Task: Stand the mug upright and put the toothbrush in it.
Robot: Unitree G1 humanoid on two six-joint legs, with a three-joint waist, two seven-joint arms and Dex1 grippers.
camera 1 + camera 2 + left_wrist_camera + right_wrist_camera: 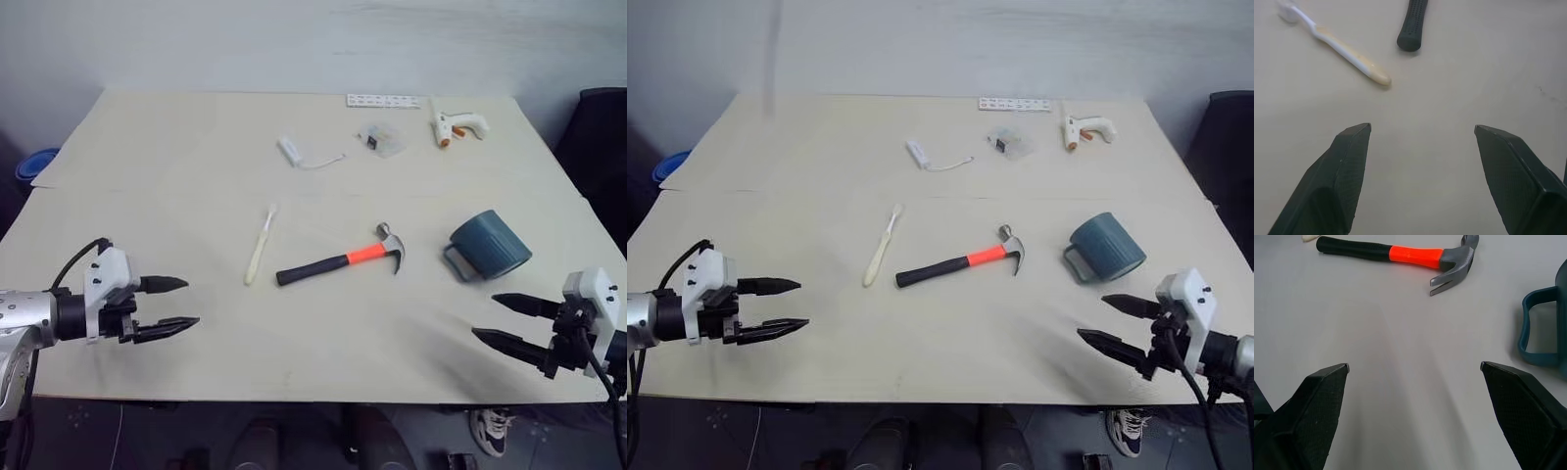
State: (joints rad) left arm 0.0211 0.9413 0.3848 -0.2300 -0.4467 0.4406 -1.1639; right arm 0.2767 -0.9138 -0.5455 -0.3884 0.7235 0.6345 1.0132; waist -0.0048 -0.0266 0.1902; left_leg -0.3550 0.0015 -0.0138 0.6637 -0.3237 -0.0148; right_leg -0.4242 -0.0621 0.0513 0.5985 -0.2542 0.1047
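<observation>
Left eye view shows the bench (196, 372) with the mug (490, 245) at the right of the frame, lying on its side, its handle toward the lower left and its mouth toward the lower right. The toothbrush (260, 245) lies left of centre, bristles toward the top of the frame, just beside the black end of the hammer (343, 259).

The right gripper (509, 321) hangs at the lower right, just below the mug, with its fingers spread wide and nothing between them. The left gripper (174, 304) is at the lower left, also spread and empty, well apart from the toothbrush.

The step in hand seems to be standing the mug up. To do it well, the right gripper should probably take the mug by the rim or the handle and tip it slowly, because the round ribbed body may roll away. The toothbrush lies flat, so the left gripper must pinch low across its handle.
</observation>
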